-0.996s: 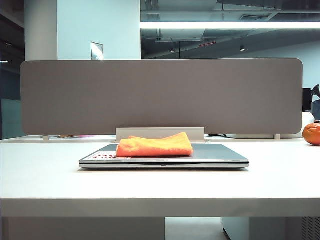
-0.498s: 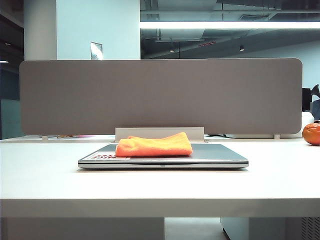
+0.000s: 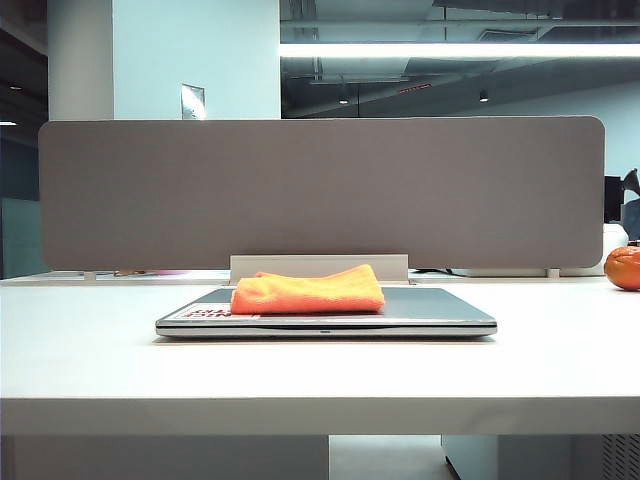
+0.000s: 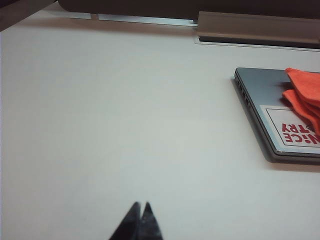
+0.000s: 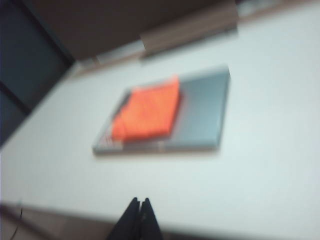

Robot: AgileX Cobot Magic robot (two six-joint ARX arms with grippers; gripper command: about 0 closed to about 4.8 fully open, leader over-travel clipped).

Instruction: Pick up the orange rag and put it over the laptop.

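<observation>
Your left gripper [image 4: 140, 212] hangs over bare table well clear of the laptop, fingertips pressed together, holding nothing. Your right gripper [image 5: 139, 207] sits high above the near table edge, tips also together and empty; that view is blurred and tilted. Neither arm shows in the exterior view.

The orange rag [image 3: 309, 291] lies folded on the lid of the closed silver-grey laptop [image 3: 440, 308], centre of the exterior frame. It covers the left-middle of the lid; the right part stays bare. A white sticker with red print [image 4: 295, 131] pokes out at the lid's left front corner, partly under the rag.

The white table [image 3: 320, 365] is flat and open on both sides of the laptop. A grey divider panel [image 3: 320, 190] runs along the back edge, with a long cable-tray cover [image 4: 257, 27] just behind the laptop. An orange round fruit-like ball [image 3: 624, 267] sits at the far right edge, well apart from the laptop.
</observation>
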